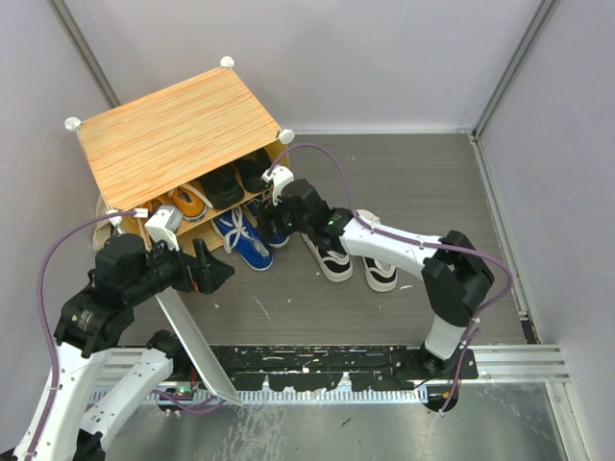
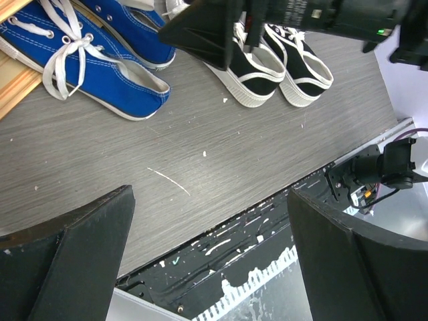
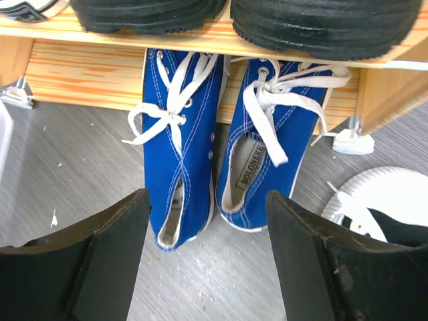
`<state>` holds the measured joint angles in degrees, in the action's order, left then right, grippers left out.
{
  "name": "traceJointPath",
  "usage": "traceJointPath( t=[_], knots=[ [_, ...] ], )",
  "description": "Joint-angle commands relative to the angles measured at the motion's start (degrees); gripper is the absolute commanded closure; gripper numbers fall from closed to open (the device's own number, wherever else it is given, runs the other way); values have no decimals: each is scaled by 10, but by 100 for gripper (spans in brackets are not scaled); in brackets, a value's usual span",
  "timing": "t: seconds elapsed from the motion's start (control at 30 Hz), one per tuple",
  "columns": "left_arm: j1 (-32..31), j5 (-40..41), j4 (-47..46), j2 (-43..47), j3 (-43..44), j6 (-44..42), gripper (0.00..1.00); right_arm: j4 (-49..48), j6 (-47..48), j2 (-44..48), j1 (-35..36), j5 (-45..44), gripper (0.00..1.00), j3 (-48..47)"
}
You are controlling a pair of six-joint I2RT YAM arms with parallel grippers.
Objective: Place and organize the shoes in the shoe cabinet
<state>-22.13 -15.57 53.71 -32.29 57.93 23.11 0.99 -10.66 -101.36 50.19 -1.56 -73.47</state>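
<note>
Shoe cabinet (image 1: pixel 183 130): stands at the far left of the grey table (image 1: pixel 413 182), with a striped wood-grain top and white knobs at the corners; its open front faces the arms.
Black pair (image 1: pixel 235 180): on the inner shelf, side by side, soles at the shelf edge in the right wrist view.
Orange shoe (image 1: pixel 187 203): on the same shelf, just left of the black pair; partly hidden by the left arm.
Blue pair (image 3: pixel 200 154): at table level under the shelf, toes tucked beneath it, heels sticking out onto the table, the two shoes touching along their sides.
Black-and-white lace-ups (image 1: pixel 351 261): outside the cabinet, on the table to its right, side by side beneath the right arm.
Right gripper (image 3: pixel 206 207): released, fingers spread wide, hovering over the heels of the blue pair; grasps nothing and no contact is visible.
Left gripper (image 2: pixel 208 200): released, fingers wide apart, empty, above bare table in front of the cabinet, near the blue pair.
Pale panel (image 1: pixel 197 346): runs slantwise from below the left gripper to the near edge; cannot tell what it is.
</note>
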Motion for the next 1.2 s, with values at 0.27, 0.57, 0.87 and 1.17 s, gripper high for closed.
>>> traceJointPath(
  t=[0.27, 0.57, 0.87, 1.17],
  knots=[
    [-2, -2, -41, -11, -9, -4, 2, -18, 38, 39, 3, 12, 23, 59],
    [-2, 4, -24, -3, -2, -8, 2, -84, 31, -22, 3, -8, 40, 53],
    [-2, 8, -10, 6, -3, -11, 2, -144, 13, -30, 3, -114, 96, 75],
    [-2, 5, -14, 4, -7, -8, 2, -214, 78, 23, 1, -186, 99, 61]
  ],
)
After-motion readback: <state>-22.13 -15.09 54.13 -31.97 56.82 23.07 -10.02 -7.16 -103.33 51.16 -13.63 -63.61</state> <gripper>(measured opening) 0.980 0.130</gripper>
